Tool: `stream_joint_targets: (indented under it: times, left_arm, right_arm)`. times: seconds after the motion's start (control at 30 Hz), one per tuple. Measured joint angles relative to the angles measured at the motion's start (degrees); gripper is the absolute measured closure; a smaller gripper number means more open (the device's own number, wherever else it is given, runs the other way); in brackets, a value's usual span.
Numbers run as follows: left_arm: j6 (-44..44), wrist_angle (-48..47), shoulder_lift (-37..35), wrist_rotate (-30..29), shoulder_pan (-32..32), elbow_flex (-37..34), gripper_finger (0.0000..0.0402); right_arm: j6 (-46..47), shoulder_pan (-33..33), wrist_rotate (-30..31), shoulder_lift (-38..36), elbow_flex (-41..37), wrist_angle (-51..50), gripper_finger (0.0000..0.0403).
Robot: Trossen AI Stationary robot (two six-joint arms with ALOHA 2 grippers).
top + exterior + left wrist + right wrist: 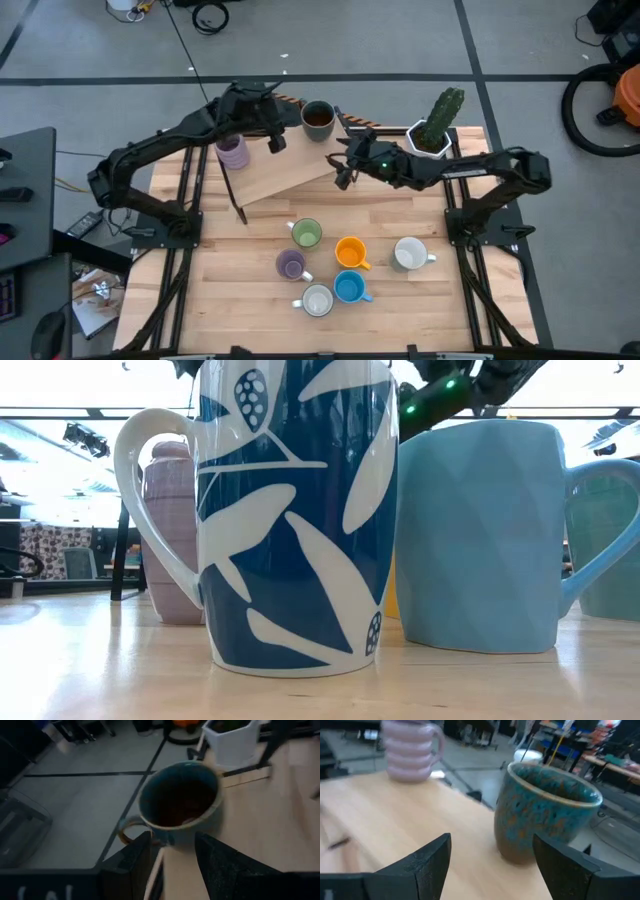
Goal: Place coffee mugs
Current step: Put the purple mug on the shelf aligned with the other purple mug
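Observation:
A brown-speckled teal mug (318, 119) with a tan rim stands upright on the far edge of a raised wooden board (290, 170). A ridged purple mug (232, 152) stands on the board's left part. My left gripper (276, 141) hovers open just left of the teal mug (177, 802), which lies beyond its fingertips. My right gripper (344, 166) is open to the right of the teal mug (545, 812), a little nearer than it, and nothing is between its fingers. Both grippers are clear of the mug.
Several mugs stand on the table nearer than the board: green (306, 234), orange (351, 252), white (410, 254), purple (291, 265), blue (350, 287) and a white leaf-patterned one (317, 300). A white pot with a cactus (432, 132) stands at the far right.

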Motion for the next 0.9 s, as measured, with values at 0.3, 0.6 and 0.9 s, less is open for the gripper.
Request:
stream_joint_targets:
  times: [0.3,0.6,0.9]
  left_arm:
    - [-5.71,4.29,-10.26,3.29,-8.52,-5.16,0.0266]
    - [-9.39,6.07,-18.82,4.02,-20.52,-19.02,0.0278]
    - [-16.52,16.94,-22.67,0.69,-38.62,-39.38,0.0279]
  right_arm:
    - [1.03,3.39,4.4,-8.63,0.02,-12.07,0.0118]
    - [2.01,6.16,3.86,-10.6,0.02,-15.41,0.0118]
    - [3.57,10.58,1.42,-10.56,-0.01,-23.25,0.0122]
